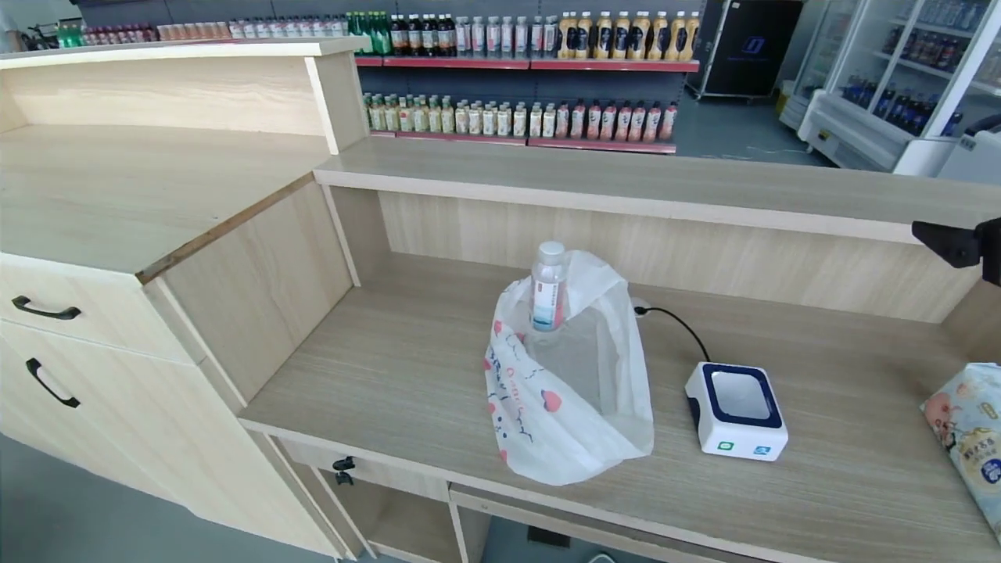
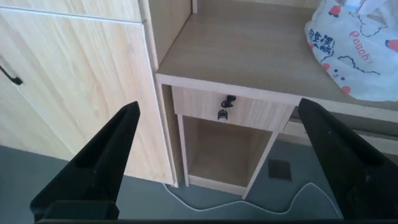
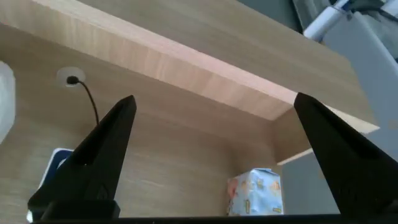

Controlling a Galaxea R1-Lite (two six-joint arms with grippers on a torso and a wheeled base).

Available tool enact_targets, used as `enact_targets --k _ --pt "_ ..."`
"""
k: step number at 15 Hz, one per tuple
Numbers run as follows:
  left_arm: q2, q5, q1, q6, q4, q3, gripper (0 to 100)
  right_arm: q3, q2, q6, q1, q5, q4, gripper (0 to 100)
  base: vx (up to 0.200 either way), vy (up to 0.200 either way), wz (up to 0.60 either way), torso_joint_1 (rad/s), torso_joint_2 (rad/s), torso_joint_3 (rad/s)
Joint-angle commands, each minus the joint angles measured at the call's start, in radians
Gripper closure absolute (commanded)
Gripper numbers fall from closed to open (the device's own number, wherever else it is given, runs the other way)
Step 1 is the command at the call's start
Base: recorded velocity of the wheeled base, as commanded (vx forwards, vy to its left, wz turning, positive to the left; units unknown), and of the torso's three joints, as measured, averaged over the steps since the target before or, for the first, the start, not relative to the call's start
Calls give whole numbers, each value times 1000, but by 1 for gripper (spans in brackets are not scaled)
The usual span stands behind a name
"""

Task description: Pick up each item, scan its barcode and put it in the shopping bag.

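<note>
You look to have one item done: the bottle (image 1: 548, 289) stands upright in the white shopping bag (image 1: 571, 407) at the middle of the head frame, its pale cap and label clear of the slumped rim. Still left is the pastel printed packet (image 1: 974, 430), lying flat at the lower right edge of the tabletop (image 1: 407, 367), right of the scanner (image 1: 735, 410). Your left fingers (image 2: 106, 162) and right fingers (image 3: 99, 155) are spread wide, holding nothing.

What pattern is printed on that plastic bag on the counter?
The shopping bag is white with red peaches and dark lettering; clearest in the head view.
</note>
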Motion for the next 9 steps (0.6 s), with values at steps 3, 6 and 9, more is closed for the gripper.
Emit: enact_targets --k 3,6,9 --pt "1 0 0 0 0 0 0 -260 75 186 -106 -147 347 0 0 0 -600 1 2 2" --pt "1 0 1 0 0 0 0 -386 225 218 -215 -14 412 0 0 0 0 0 0 0" --pt "1 0 0 0 0 0 0 -375 295 230 -267 46 418 0 0 0 0 0 0 0"
